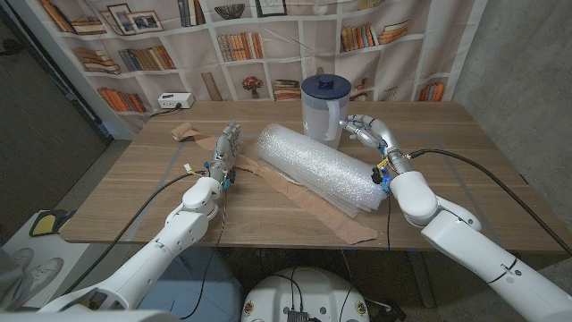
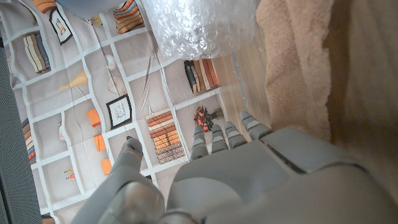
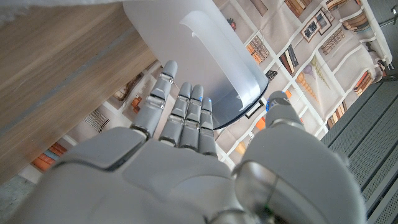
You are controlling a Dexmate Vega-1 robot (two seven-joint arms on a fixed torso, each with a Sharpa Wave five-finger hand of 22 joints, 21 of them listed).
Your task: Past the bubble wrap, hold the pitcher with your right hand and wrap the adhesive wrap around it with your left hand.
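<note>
A frosted white pitcher (image 1: 322, 109) with a dark blue lid stands at the table's far middle, behind a roll of bubble wrap (image 1: 317, 165). My right hand (image 1: 365, 130) is just right of the pitcher, fingers apart and reaching toward its side, holding nothing. In the right wrist view the pitcher (image 3: 199, 53) stands close ahead of my right hand (image 3: 186, 124). My left hand (image 1: 225, 150) stands left of the bubble wrap with fingers straight and empty, over a strip of brown adhesive wrap (image 1: 304, 201). The left wrist view shows my left hand (image 2: 224, 155) beside the brown wrap (image 2: 298, 56) and the bubble wrap (image 2: 199, 25).
The crumpled end of the brown wrap (image 1: 188, 132) lies at the far left of the table (image 1: 474, 170). A white box (image 1: 176, 101) sits on the table's far left corner. A bookshelf-print curtain hangs behind.
</note>
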